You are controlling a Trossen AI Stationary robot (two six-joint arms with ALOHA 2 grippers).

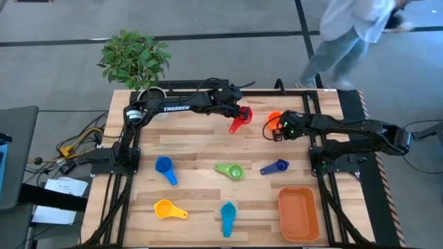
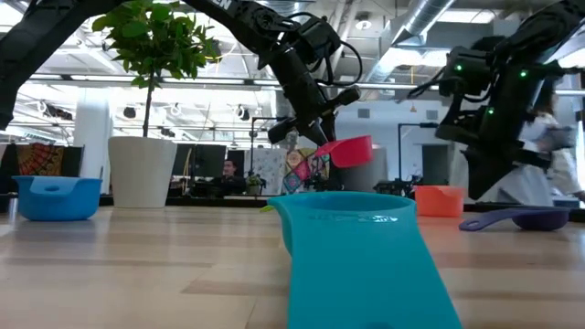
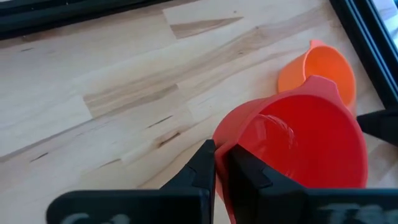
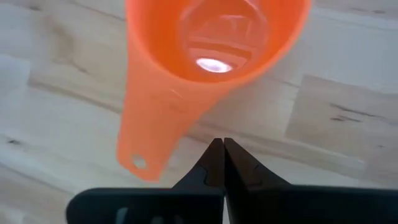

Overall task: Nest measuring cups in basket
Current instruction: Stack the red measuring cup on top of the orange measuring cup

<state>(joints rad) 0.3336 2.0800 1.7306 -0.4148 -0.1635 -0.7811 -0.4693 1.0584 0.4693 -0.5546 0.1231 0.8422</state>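
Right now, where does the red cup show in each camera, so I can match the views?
High view: red cup at the far middle of the table, in the left pincer.
Low view: held in the air, centre.
Left wrist view: large, lower right.
Right wrist view: not in it.
Shared landmark: the orange cup beside it.

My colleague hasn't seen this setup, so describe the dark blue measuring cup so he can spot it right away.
Start at the orange basket in the table's corner. The dark blue measuring cup lies on the wood just beyond it, beside the green cup. It is the darkest, smallest scoop.
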